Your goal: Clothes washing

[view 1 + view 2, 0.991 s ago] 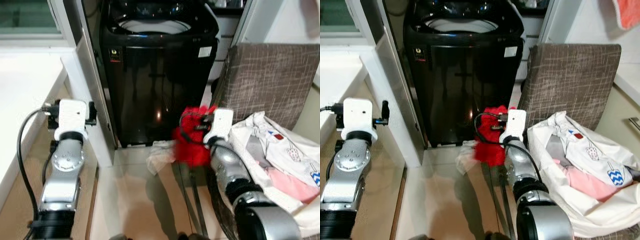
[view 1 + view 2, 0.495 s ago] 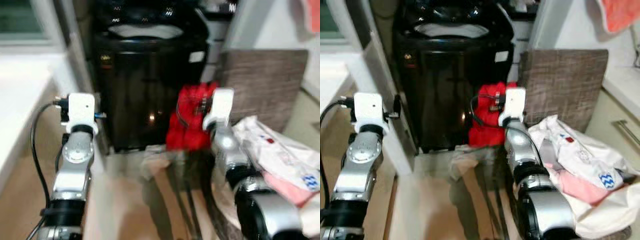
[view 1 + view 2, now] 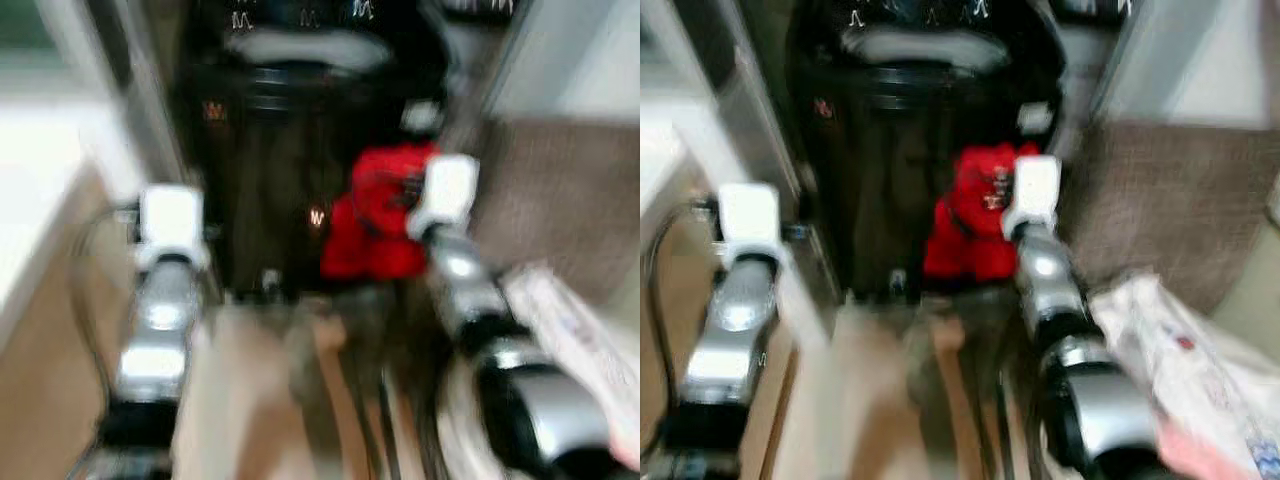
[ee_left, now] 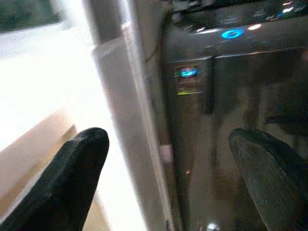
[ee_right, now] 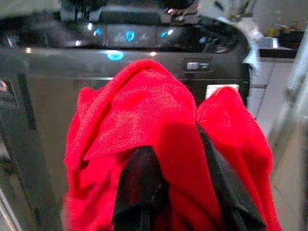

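- Red cloth [image 5: 159, 159] was bunched in my right gripper [image 5: 183, 192], its two black fingers [image 5: 139, 192] closed into the fabric; I had it held up in front of the washing machine [image 3: 300, 170], against the black front panel and below the open top.
- Left gripper [image 4: 168, 178] hovered empty beside the machine's left front corner, its fingers wide apart and close to the pale upright [image 4: 130, 120] that stands against that corner.
- Head views were smeared with motion blur, so I could not judge exactly how near the cloth was to the machine's rim.
- Risk one, as I judged it: the cloth hung loose below the fingers, and with only a fold pinched it might slip out if I lifted fast, landing on the floor in front of the machine.
- Risk two: the cloth sat lower than the tub opening [image 3: 925, 45], so a forward push before rising enough would drag it against the front panel and snag or strip it from the grip.
- Risk three: the left arm was close to the machine's side; a step forward could knock it into that upright.
- Laundry bag [image 3: 1200, 350] lay to the machine's right, by my right arm.
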Motion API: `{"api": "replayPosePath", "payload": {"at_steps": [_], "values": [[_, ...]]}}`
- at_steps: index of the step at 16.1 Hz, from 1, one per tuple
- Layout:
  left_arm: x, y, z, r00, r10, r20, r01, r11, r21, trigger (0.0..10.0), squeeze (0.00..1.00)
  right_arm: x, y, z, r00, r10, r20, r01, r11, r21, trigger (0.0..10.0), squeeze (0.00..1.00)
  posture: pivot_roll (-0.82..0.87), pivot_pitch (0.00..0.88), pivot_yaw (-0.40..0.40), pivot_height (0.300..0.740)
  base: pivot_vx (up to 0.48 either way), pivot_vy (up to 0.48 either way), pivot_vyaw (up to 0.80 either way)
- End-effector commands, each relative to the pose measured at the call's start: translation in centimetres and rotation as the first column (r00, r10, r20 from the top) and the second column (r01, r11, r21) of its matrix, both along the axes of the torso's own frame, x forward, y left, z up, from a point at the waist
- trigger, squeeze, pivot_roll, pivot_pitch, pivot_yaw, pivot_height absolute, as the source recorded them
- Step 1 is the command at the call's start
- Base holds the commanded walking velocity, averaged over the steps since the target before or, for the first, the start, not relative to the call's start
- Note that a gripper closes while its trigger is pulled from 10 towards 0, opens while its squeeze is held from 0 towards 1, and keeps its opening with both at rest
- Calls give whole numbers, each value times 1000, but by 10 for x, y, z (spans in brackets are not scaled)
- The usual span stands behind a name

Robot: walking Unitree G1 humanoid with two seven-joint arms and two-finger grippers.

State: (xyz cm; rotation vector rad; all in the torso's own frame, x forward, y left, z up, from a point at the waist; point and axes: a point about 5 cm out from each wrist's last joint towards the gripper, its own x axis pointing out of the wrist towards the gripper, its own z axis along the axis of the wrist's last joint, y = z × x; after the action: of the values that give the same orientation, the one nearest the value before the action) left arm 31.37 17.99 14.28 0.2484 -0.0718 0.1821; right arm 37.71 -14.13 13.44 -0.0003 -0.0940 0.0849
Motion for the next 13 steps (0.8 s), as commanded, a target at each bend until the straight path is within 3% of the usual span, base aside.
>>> {"api": "replayPosePath", "payload": {"at_steps": [1, 3, 6, 11, 13], "values": [[-3, 14, 1, 999, 48, 3, -48, 999, 19, 10000, 0, 3, 18, 8, 999, 39, 25, -39, 999, 14, 10000, 0, 66, 0, -76, 740, 442, 0, 0], [-3, 11, 0, 1000, 29, -6, -28, 1000, 10, 10000, 0, 4, 17, 7, 1000, 17, 7, -16, 999, -33, 10000, 0, 62, 0, -80, 740, 442, 0, 0], [-3, 11, 0, 1000, 24, 0, -24, 1000, 16, 10000, 0, 6, 15, 19, 998, 22, 65, -20, 999, -35, 10000, 0, 55, 0, -80, 740, 444, 0, 0], [-2, 7, 7, 1000, 3, 31, -4, 999, 46, 10000, 0, 4, 12, 12, 999, 11, 44, -9, 999, -40, 10000, 0, 48, 0, -80, 740, 442, 0, 0], [-3, 5, 14, 998, -10, 67, 5, 997, 77, 10000, 0, 6, 11, 19, 997, 1, 72, 2, 999, -36, 10000, 0, 49, 0, -80, 740, 441, 0, 0]]}}
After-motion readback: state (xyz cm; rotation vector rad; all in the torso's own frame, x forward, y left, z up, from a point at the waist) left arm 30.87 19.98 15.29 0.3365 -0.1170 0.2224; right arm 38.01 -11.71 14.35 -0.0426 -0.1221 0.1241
